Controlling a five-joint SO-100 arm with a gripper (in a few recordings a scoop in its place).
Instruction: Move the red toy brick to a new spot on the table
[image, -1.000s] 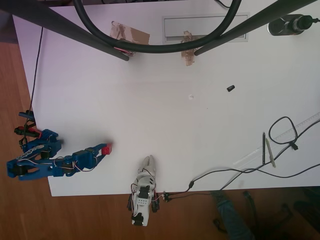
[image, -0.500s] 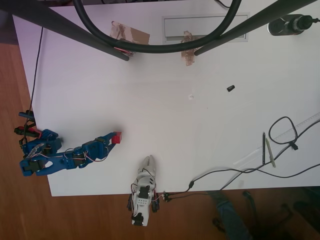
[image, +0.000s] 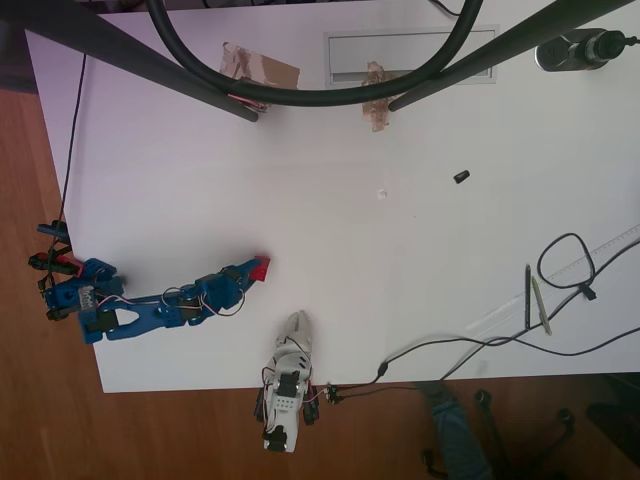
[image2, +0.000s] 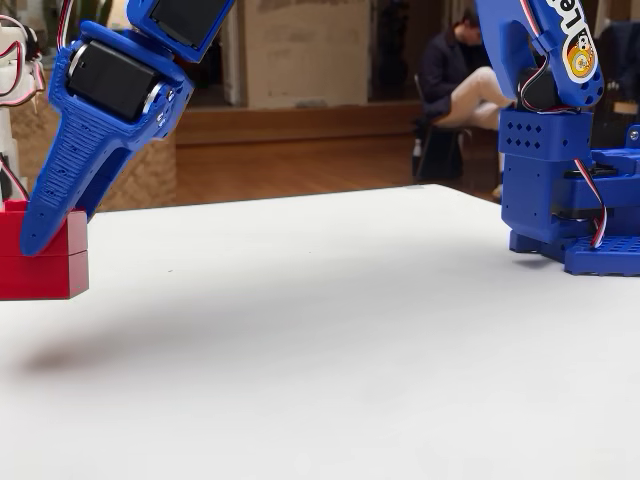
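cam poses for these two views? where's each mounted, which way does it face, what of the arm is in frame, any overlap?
Overhead view: sits above, looks straight down on the white table; whole blue arm reaches right from its base at the left edge, gripper shut on the red toy brick.
Fixed view: sits low near table level, looks across the top toward the room; shows the arm's base at right and the gripper holding the brick above the surface at left.
Shared: table, arm base, gripper, brick.
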